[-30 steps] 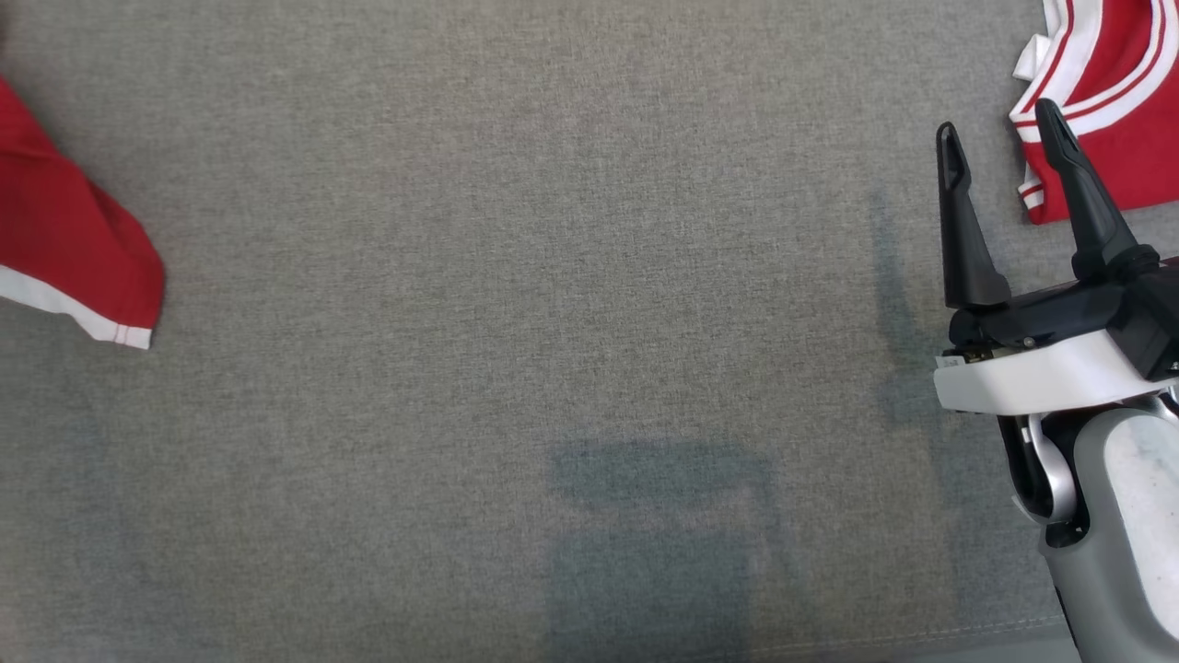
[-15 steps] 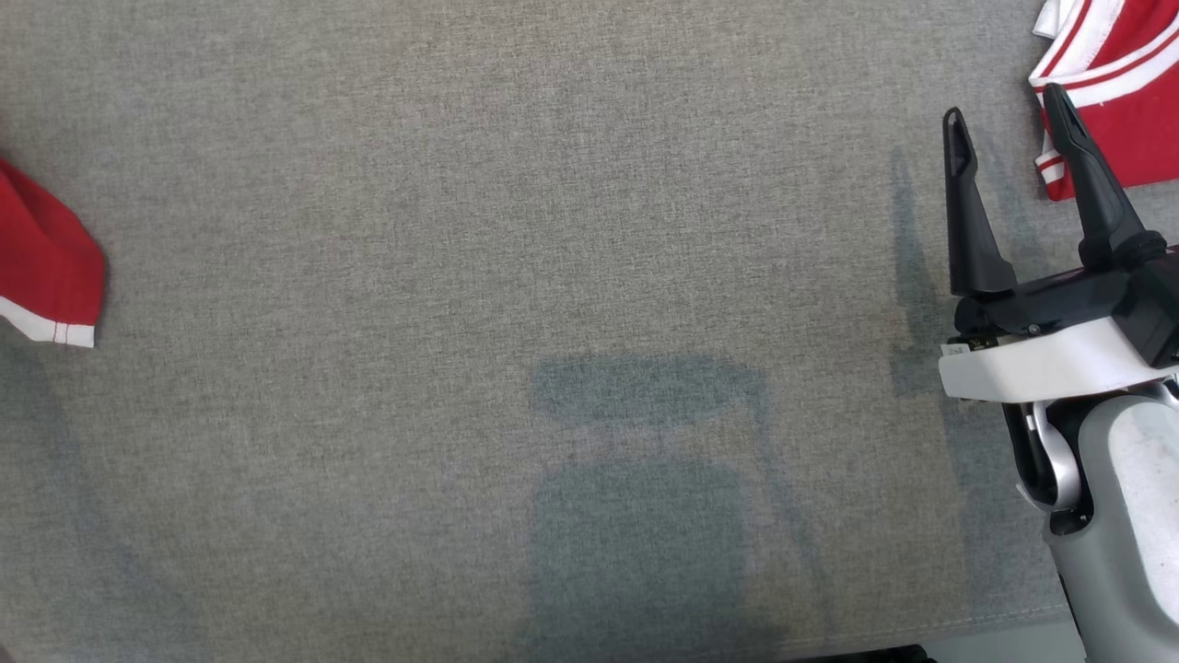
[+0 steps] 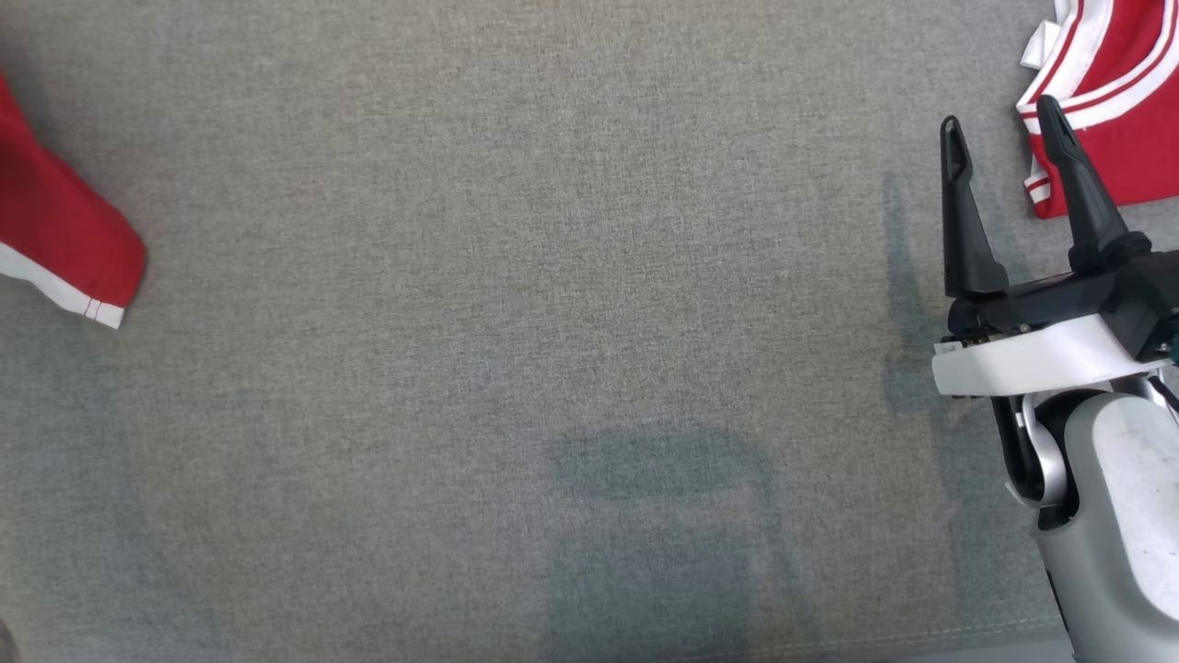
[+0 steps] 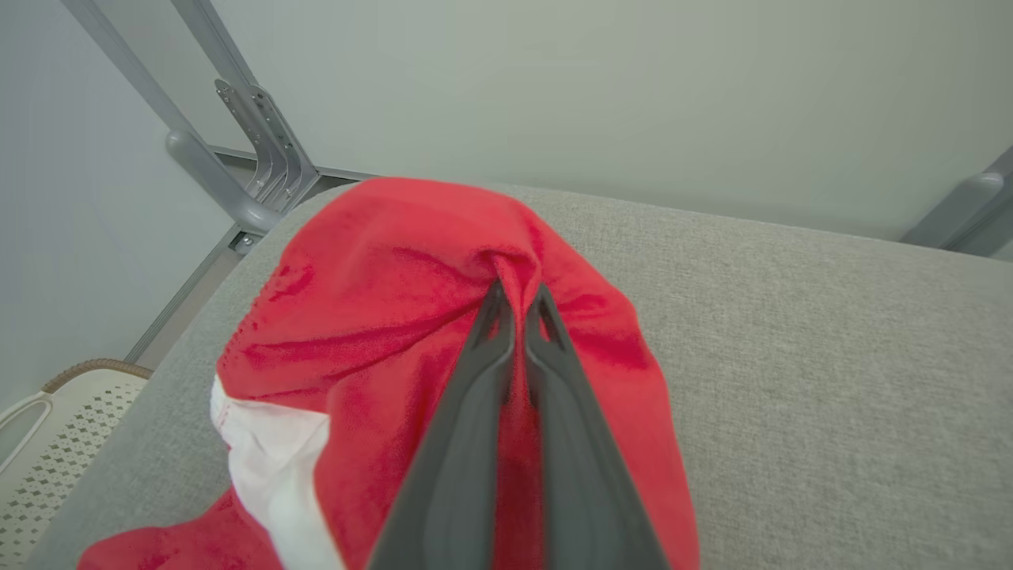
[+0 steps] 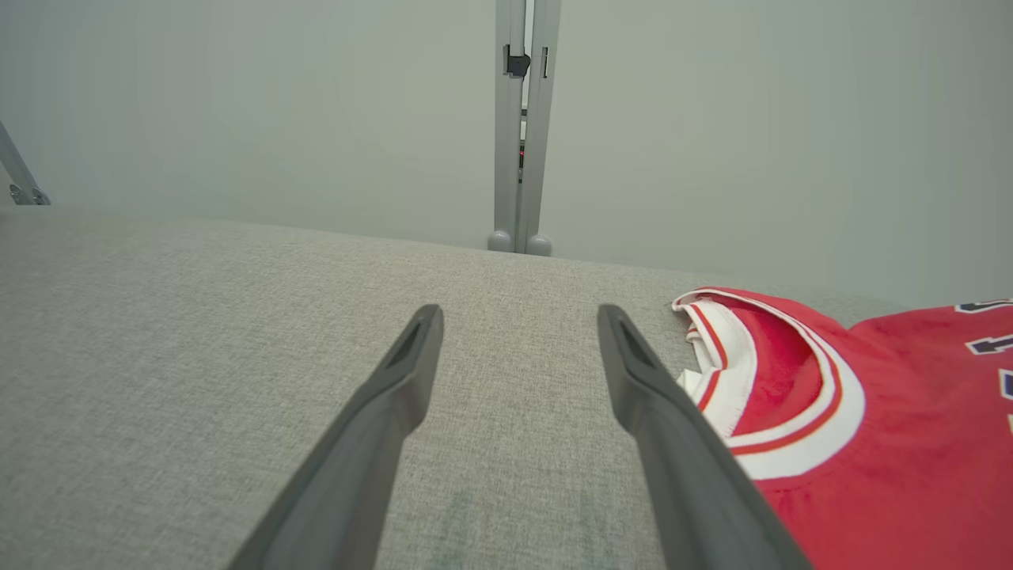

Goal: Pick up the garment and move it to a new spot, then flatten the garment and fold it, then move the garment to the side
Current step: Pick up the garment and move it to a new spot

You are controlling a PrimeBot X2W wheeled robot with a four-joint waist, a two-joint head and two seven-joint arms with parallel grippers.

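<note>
Over the tabletop, head view, garment: the red cloth garment with a white hem band (image 3: 69, 253) pokes in at the far left edge, above the grey woven tabletop (image 3: 553, 276). Whether it hangs clear or drags is hard to call from up here.
Head view, risk: a second piece, the red jersey with white-and-red striped neckline (image 3: 1119, 83), sits top right, just beside the right gripper (image 3: 999, 115). A careless sweep that way could snag it and spoil how it lies.
Head view, right gripper: fingers spread wide with nothing between them, and one finger crosses the jersey's near corner in this view. Contact cannot be told.
Left wrist view, risk: the left gripper (image 4: 518, 294) has only a small bunch of cloth, right at the tips. A quick swing could let it slip, and the trailing hem might slide off the table edge toward the white perforated basket (image 4: 63, 427) below.
Left wrist view, grip: fingers pressed nearly together, pinching a fold of the red garment (image 4: 372, 324), which drapes down around both of them.
Right wrist view, risk: the striped neckline (image 5: 791, 412) lies just beside one finger, so lowering or closing here could catch it.
Right wrist view, right gripper: the right gripper (image 5: 520, 313) stands wide apart with bare grey tabletop between the fingers, holding nothing.
</note>
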